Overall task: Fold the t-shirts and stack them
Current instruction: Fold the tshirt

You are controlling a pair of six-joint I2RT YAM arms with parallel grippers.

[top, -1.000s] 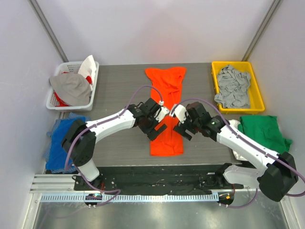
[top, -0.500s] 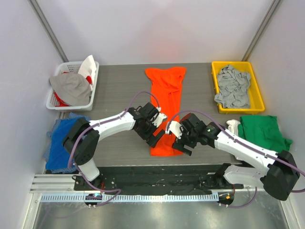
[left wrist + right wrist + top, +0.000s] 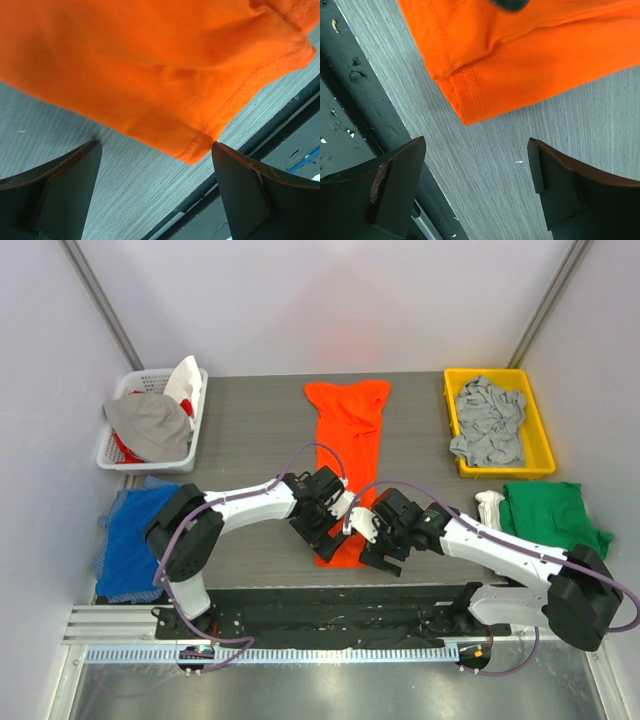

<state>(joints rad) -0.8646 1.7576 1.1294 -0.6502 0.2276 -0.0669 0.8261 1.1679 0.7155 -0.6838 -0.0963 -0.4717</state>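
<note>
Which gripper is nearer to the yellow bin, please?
Right. The right gripper hovers over the orange t-shirt's near right corner, on the yellow bin's side; the left gripper is over the near left corner, farther away.

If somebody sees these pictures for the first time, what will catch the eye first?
The orange t-shirt, lying as a long strip down the middle of the table, stands out at once. At its near end the left gripper and the right gripper hover open, one at each corner of the hem. A yellow bin at the far right holds a crumpled grey shirt.
</note>
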